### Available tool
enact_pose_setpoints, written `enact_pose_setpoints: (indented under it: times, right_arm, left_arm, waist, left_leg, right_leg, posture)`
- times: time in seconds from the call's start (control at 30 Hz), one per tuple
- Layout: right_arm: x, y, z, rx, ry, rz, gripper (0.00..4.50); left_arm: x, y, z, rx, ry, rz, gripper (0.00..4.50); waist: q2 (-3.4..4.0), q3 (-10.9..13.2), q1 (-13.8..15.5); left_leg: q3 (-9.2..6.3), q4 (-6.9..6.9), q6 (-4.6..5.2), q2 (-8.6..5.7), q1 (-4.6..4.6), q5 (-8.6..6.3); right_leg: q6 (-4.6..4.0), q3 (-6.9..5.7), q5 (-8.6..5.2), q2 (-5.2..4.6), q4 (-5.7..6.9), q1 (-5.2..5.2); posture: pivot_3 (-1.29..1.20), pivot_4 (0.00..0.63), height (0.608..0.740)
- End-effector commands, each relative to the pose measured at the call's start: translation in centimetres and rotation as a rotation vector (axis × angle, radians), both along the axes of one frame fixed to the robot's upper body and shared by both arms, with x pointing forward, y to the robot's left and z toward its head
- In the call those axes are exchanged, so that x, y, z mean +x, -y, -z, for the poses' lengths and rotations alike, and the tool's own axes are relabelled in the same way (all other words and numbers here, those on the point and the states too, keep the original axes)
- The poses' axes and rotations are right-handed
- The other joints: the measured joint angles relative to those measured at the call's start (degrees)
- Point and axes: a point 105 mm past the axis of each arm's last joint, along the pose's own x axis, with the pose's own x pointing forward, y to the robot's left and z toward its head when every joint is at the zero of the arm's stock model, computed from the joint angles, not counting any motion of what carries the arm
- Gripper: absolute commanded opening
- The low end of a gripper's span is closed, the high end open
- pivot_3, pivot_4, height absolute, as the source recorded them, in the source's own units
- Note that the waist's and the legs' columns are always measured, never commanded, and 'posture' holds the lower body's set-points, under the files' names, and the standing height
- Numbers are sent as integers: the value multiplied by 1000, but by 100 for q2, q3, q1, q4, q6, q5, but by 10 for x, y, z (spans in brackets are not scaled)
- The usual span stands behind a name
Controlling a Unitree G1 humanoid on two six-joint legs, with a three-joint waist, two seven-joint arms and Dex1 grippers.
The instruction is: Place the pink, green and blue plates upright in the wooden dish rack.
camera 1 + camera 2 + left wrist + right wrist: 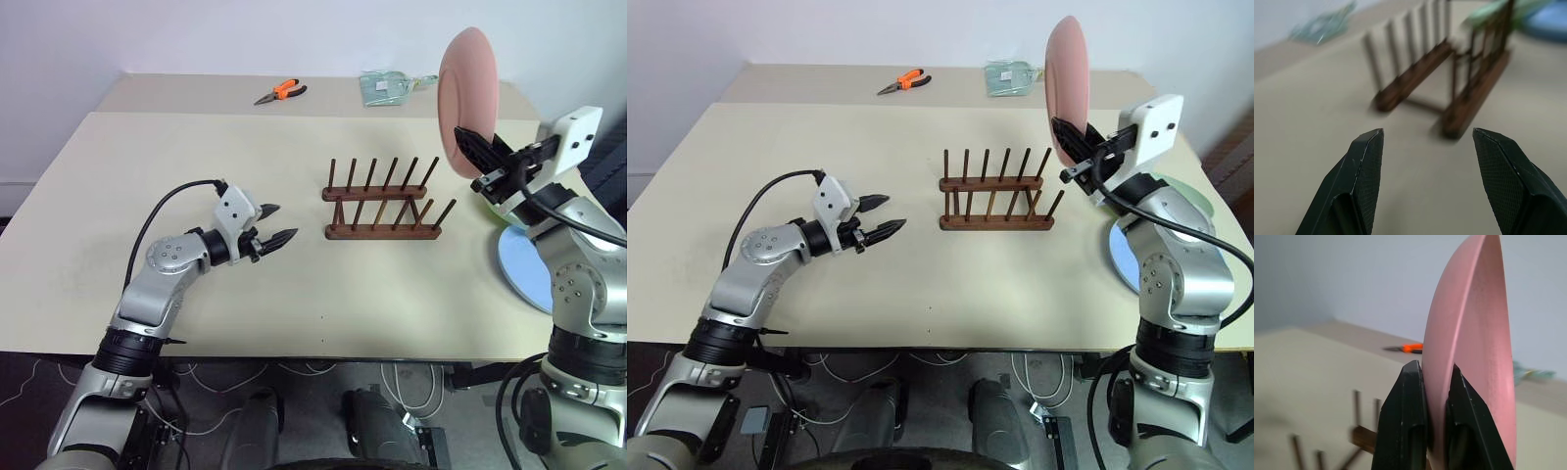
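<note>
a beige table (294, 294) carries the wooden dish rack (382, 208) near its middle. orange-handled pliers (280, 92) and a clear packet (390, 87) lie at the far edge; blue plate (524, 269) and green plate (1190, 196) lie at the right.

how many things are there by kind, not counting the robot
plates: 3 (pink plate, green plate, blue plate)
rack: 1
pliers: 1
clear packet: 1
total: 6

Pink plate (468, 98) upright above empty wooden dish rack (384, 208)
</note>
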Motion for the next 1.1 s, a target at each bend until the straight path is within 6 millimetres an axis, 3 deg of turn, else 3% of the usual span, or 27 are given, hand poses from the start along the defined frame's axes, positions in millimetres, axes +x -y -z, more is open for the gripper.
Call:
enact_pose_setpoints:
  times: [0.03, 0.53, 0.63, 0.77, 0.9, 1.1]
  right_arm:
    - [-12, 1, -13, 47, 31, -17, 0]
    - [-4, -4, 11, 216, -140, -35, 0]
    - [1, -4, 17, 193, -154, -17, 1124]
    - [6, 4, 13, 86, -109, 47, 3061]
    - [-5, 17, 11, -148, -58, 64, 3061]
    - [-43, 50, 17, -490, -113, -7, 3061]
  left_arm:
    - [-3, -1, 0, -5, -3, 4, 2935]
    - [-7, 0, 9, 7, -12, 0, 2935]
    - [-7, 2, 9, 7, -10, 2, 2990]
    - [-7, 3, 9, 11, -8, 5, 2990]
    - [-7, 3, 12, 18, -16, 8, 2990]
    - [-7, 2, 15, 20, -27, 12, 2990]
  waist:
    - [9, 3, -22]
    - [14, 5, -22]
    - [16, 5, -20]
    - [16, 5, -12]
    - [18, 6, 31]
    - [18, 6, 14]
  left_leg:
    - [0, 0, 0, 0, 0, 0]
    - [0, 1, 1, 1, 0, 0]
    - [0, 0, 1, 3, 0, 0]
    - [1, 0, 1, 2, -1, 0]
    - [2, 2, 1, 0, -5, 0]
    - [1, 2, 9, -3, -5, -4]
  right_leg:
    - [0, 0, 0, 1, 0, -1]
    - [6, 0, 2, 4, 4, -4]
    - [4, 0, 2, 7, 5, -5]
    - [5, 0, 2, 6, 3, -5]
    - [5, 0, 1, 4, 1, -5]
    - [12, 0, -3, 2, -6, 0]
  posture:
    - [0, 150, 740]
    - [0, 150, 740]
    - [0, 150, 740]
    - [0, 150, 740]
    - [0, 150, 740]
    - [0, 150, 740]
